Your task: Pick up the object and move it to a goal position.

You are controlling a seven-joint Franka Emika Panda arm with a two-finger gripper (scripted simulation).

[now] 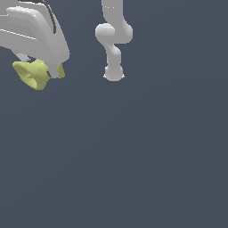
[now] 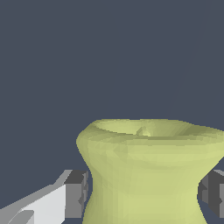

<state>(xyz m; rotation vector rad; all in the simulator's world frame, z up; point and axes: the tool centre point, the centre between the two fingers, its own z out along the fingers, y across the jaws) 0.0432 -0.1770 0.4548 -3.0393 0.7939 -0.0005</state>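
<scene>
At the far left of the exterior view, high in the frame, the white gripper (image 1: 50,70) filled the upper corner, its bulky housing slanting down toward the exterior view's right. The object (image 1: 35,74), a pale yellow-green spool with a flared rim, sat at the gripper's lower end, tilted so its wide end pointed toward the exterior view's left. Part of its body was hidden behind a white finger, and a small piece of it showed again on the other side of that finger. Nothing but flat dark grey-blue background lay around and beneath it; whether it rested on anything could not be told from this view.

Further toward the exterior view's right, near the top centre, the arm's white links (image 1: 113,42) descended in a jointed column, well apart from the object.

In the wrist view the object (image 2: 148,175) loomed large, flared rim toward the camera's far side and narrower waist between the fingers. One grey pad (image 2: 77,194) on its white finger pressed against one side of the waist, and the other grey pad (image 2: 214,192) met the opposite side, so the fingers were clamped on the object
</scene>
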